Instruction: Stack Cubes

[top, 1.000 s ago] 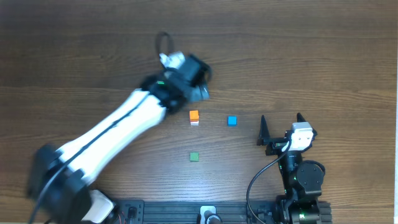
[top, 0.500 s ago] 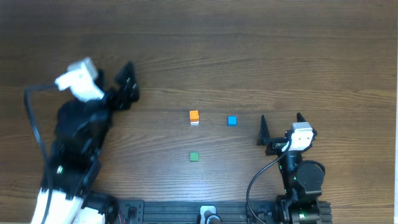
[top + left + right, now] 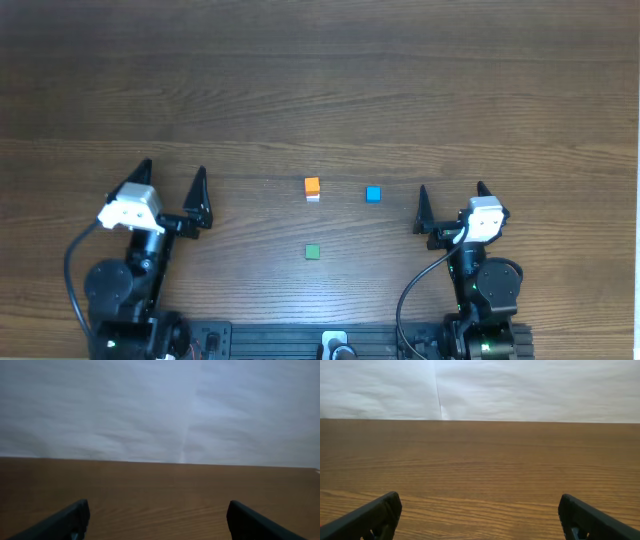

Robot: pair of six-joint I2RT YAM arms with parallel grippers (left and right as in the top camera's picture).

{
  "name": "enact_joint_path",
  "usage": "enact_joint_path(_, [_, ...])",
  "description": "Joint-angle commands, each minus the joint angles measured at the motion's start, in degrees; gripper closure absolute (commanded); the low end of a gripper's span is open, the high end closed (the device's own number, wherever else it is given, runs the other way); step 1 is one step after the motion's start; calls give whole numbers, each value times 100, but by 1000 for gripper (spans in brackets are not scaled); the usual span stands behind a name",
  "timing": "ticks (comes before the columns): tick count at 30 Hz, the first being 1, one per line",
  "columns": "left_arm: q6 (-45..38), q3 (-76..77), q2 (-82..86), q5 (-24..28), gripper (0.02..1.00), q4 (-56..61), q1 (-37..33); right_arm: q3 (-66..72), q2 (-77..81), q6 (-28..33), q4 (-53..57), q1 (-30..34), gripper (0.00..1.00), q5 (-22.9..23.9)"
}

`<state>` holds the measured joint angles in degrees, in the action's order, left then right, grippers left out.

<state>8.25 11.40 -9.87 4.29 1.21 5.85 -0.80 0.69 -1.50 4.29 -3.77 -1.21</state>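
Top view: orange cube (image 3: pixel 312 185) sat on what looked like a white cube (image 3: pixel 313 197), only a thin pale strip of which showed under it. I read that as one two-high stack done. Blue cube (image 3: pixel 373 194) lay loose on the table (image 3: pixel 320 80), beside the stack but apart from it. Green cube (image 3: pixel 312 252) lay loose too, nearer the arm bases and roughly in line with the stack. So two cubes were left to place, if all four are meant for one tower.

Left gripper (image 3: pixel 174 166) was spread wide with nothing in it, well left of all the cubes. Right gripper (image 3: pixel 451 186) was likewise spread and empty, near the blue cube but not touching it. Both sat close to their bases.

Room: bare wood all round the cubes, with nothing between either gripper and its nearest cube. Gaps between the cubes looked wide enough for fingers to come down without clipping a neighbour. The stack is the thing to avoid bumping. Wrist views showed the table's far edge meeting a pale wall (image 3: pixel 520 390), well away from the work area. No table edge was near the cubes in the top view.
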Motion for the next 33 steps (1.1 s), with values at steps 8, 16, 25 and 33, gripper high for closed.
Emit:
enact_joint_path(8, [-955,-866,726,426,23,151,-61,48,-35,-13,-9,37,12,-46])
enact_joint_path(16, [-955,-1106,962,422,20,-236,-181,48,-35,-11,-7,37,9,-46])
enact_joint_path(25, [-953,-1106,968,422,20,-487,-254,48,-35,-13,-9,37,9,-46])
enact_joint_path(33, [-953,-1106,957,422,20,-485,-254,48,-35,-11,-9,37,7,-46])
